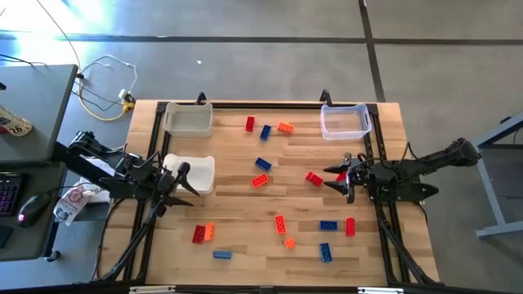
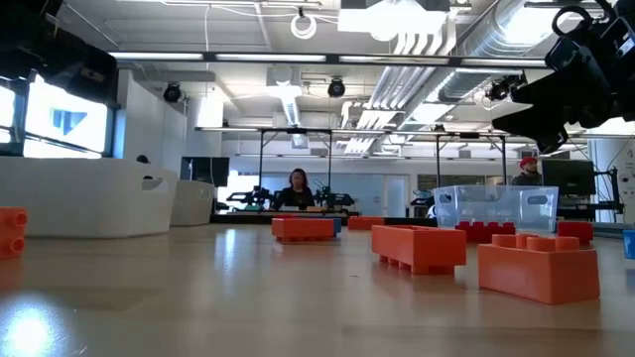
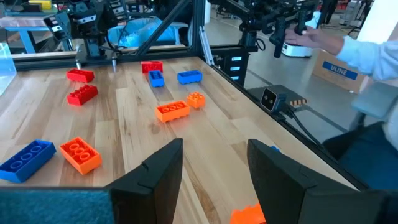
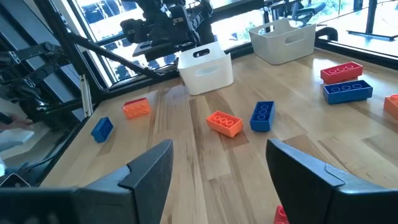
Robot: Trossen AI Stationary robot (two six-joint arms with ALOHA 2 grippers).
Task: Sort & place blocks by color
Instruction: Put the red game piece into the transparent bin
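The blocks [image 1: 279,223] lie scattered across the table — light, rigid, slick plastic, best pinched across the flat sides. Both the left gripper [image 1: 181,181] and right gripper [image 1: 341,177] stand parted, empty.

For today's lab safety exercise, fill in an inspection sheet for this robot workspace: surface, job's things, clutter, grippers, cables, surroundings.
Surface: wooden table, dry and bare between items.
Job's things: red, blue and orange blocks scattered loose; none seen in the bins.
Clutter: nothing seen on the table besides two white bins and one clear bin.
Grippers: left gripper open beside the nearer white bin; right gripper open near a red block; neither holds anything.
Cables: white cable looped on the floor off the table's left far corner.
Surroundings: desk with mouse at left; person seated far behind.
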